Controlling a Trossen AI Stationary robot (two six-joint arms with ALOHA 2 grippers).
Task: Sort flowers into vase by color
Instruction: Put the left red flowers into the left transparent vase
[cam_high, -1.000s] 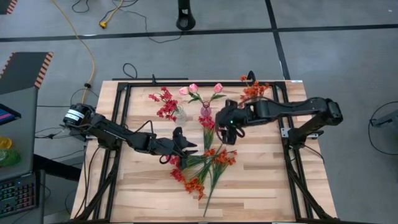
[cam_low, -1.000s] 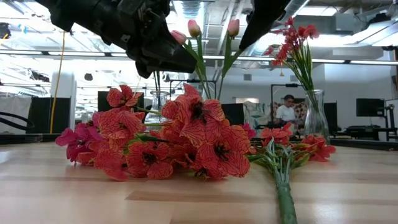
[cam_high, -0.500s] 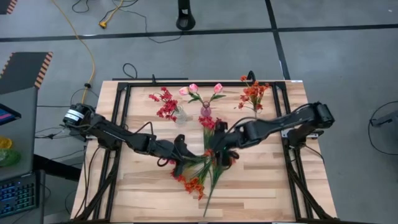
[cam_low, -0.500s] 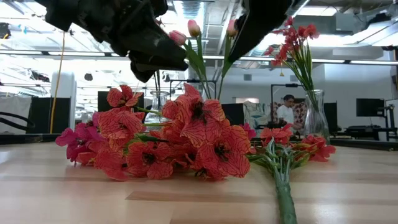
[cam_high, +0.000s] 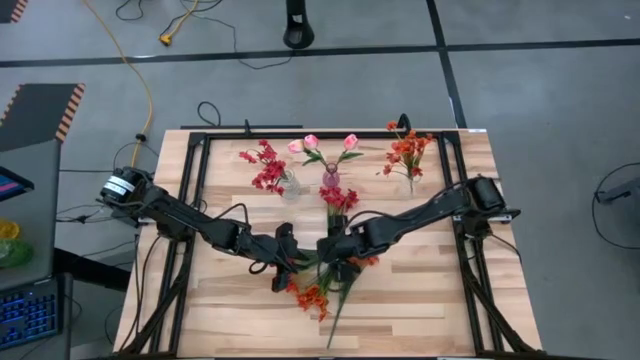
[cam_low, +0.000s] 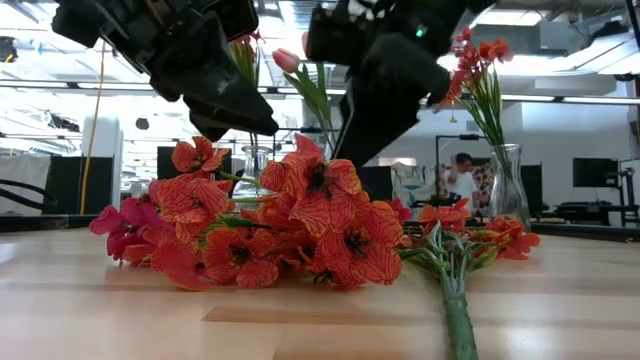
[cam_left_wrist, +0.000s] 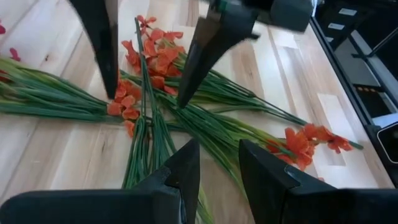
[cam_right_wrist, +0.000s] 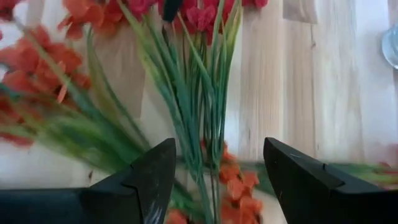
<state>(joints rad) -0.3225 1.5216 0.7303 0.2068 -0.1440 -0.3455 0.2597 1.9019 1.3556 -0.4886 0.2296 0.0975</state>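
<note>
A loose pile of flowers (cam_high: 325, 285) lies flat in the middle of the table: long green stems crossing each other, with orange and red blossom clusters (cam_low: 300, 220). My right gripper (cam_high: 335, 268) hangs over the pile, partly open. In the left wrist view its fingers (cam_left_wrist: 146, 96) stand on either side of an orange cluster and some stems. Green stems (cam_right_wrist: 193, 93) run between its fingers in its own wrist view. My left gripper (cam_high: 287, 265) hovers at the pile's left side, open by a narrow gap (cam_left_wrist: 217, 168).
Three vases stand near the far edge: one with red sprigs (cam_high: 288, 184), a pink one with pale pink tulips (cam_high: 330, 178), and a clear one with orange sprigs (cam_high: 408, 180). A black frame rims the table. Bare wood lies toward the near edge. A person sits far behind (cam_low: 462, 175).
My right gripper has swung from beside the pink vase toward the near edge and the left, and has dropped down over the flower pile. My left gripper has shifted a little toward the near edge. The flowers on the table have stayed put.
</note>
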